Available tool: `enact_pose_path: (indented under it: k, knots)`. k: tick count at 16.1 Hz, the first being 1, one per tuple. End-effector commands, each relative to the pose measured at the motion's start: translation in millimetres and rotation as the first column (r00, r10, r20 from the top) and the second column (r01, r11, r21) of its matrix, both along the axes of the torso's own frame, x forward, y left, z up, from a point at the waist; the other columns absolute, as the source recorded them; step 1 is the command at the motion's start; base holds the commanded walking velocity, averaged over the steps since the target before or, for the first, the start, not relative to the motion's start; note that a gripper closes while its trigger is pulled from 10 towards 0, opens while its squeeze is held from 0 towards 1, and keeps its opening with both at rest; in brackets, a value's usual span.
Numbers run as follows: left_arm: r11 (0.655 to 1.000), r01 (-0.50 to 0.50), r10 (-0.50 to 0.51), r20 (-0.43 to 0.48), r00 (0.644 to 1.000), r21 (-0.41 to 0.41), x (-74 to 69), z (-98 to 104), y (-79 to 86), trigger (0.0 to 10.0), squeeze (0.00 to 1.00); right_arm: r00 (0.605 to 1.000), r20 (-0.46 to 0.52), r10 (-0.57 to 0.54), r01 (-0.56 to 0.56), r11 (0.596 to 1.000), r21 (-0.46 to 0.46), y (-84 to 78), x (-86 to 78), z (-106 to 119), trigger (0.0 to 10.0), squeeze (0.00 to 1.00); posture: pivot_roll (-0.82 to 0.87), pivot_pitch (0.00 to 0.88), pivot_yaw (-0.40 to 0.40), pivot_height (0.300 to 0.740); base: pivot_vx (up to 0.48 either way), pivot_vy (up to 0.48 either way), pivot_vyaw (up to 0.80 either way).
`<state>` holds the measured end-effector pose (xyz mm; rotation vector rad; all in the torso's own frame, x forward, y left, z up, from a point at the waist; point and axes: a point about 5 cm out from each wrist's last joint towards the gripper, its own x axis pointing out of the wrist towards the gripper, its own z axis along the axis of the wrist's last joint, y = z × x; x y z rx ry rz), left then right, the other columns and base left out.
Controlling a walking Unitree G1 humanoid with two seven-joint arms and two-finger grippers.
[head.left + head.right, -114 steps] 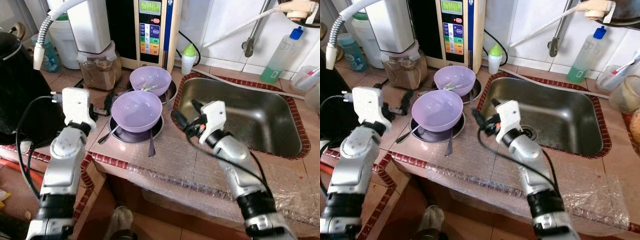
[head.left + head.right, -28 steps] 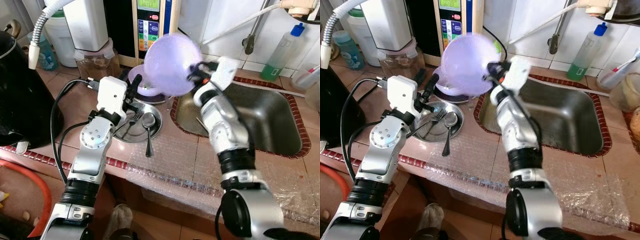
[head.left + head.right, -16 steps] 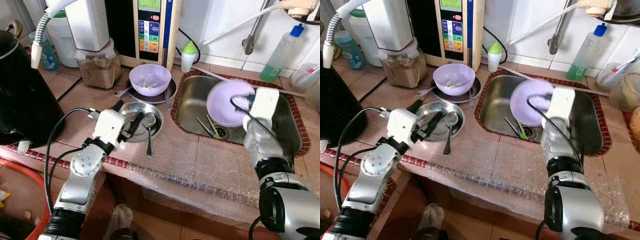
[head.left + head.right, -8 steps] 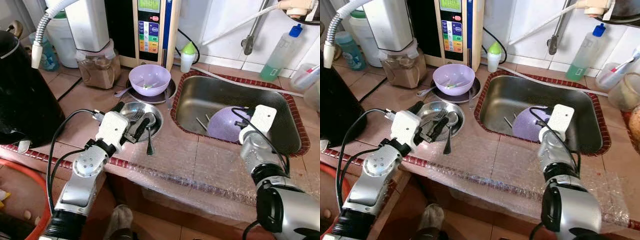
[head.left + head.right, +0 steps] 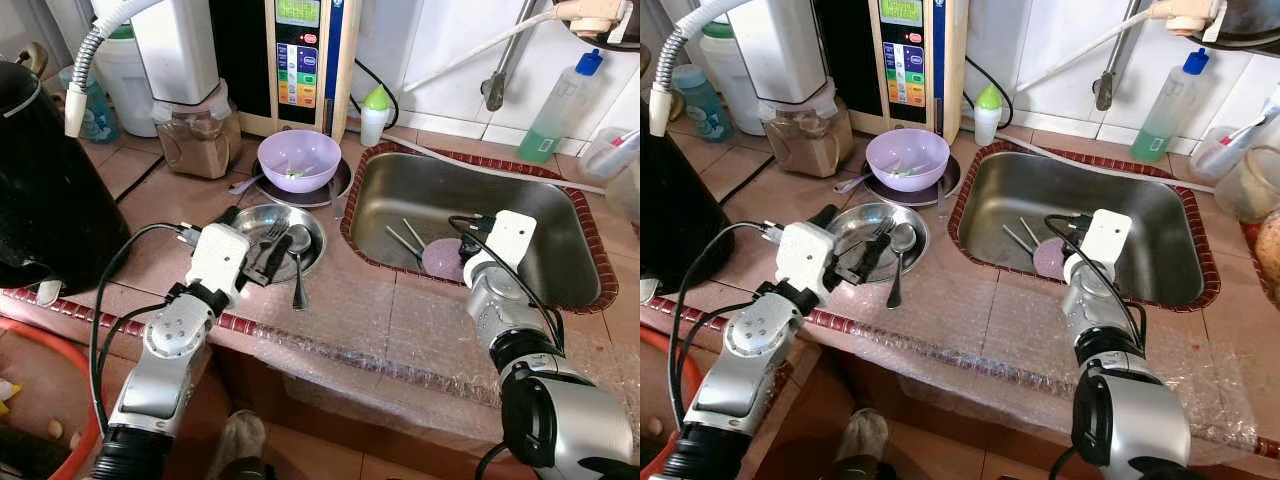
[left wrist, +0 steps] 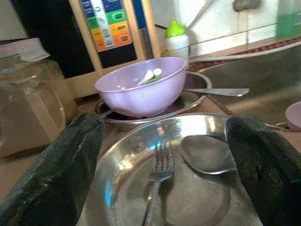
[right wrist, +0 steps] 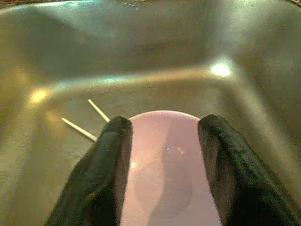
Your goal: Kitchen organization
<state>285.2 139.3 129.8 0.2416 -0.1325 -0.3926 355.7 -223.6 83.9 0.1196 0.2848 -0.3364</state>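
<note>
Item: purple bowl (image 7: 167, 165), lying on the floor of the steel sink (image 5: 540, 215) beside two chopsticks (image 5: 405, 238). My right gripper (image 7: 162, 155) straddles it, fingers spread, grasping nothing; I judge it best lifted straight up. My left gripper (image 6: 164, 155), fingers apart, hovers over the steel plate (image 5: 255, 225) holding a fork (image 6: 157, 181) and spoon (image 6: 204, 155). Tiled counter (image 5: 150, 185), wall tiles behind.

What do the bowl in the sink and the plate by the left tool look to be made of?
Purple bowl: probably plastic or melamine, with an opaque pastel colour and a soft sheen. Plate under the fork and spoon: likely stainless steel, bright and mirror-like, like the sink.
</note>
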Motion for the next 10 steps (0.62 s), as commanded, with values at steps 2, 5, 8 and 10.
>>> enact_pose_path:
  k: [2, 5, 8, 10]
  knots:
    - [0.995, -0.098, 0.098, 0.011, 0.995, -0.018, -3.4, 2.9, 12.9, 10.0, 1.00, 0.994, 0.066, 0.081, -0.079, 0.996, -0.046, 7.2, 2.3, 8.4, 10.0, 1.00, 0.05, 0.000, 0.002, 0.740, 0.000, 0.000, 0.00]
    - [0.983, -0.183, 0.184, 0.027, 0.983, -0.024, -11.5, 2.2, 26.1, 10.0, 1.00, 0.972, 0.126, 0.198, -0.186, 0.977, -0.104, 22.1, 0.8, 13.8, 10.0, 1.00, 0.06, 0.000, 0.001, 0.740, 0.000, 0.000, 0.00]
    - [0.971, -0.237, 0.238, 0.025, 0.971, -0.043, -23.8, -2.9, 34.0, 10.0, 0.71, 0.932, 0.183, 0.312, -0.291, 0.947, -0.135, 38.6, -5.3, 15.3, 10.0, 1.00, 0.06, 0.000, -0.001, 0.740, 0.000, 0.000, 0.00]
    - [0.968, -0.243, 0.245, 0.014, 0.970, -0.059, -32.1, -7.7, 33.6, 10.0, 0.00, 0.922, 0.174, 0.345, -0.328, 0.937, -0.119, 45.5, -9.9, 11.1, 10.0, 1.00, 0.06, 0.000, -0.007, 0.740, 0.000, 0.000, 0.00]
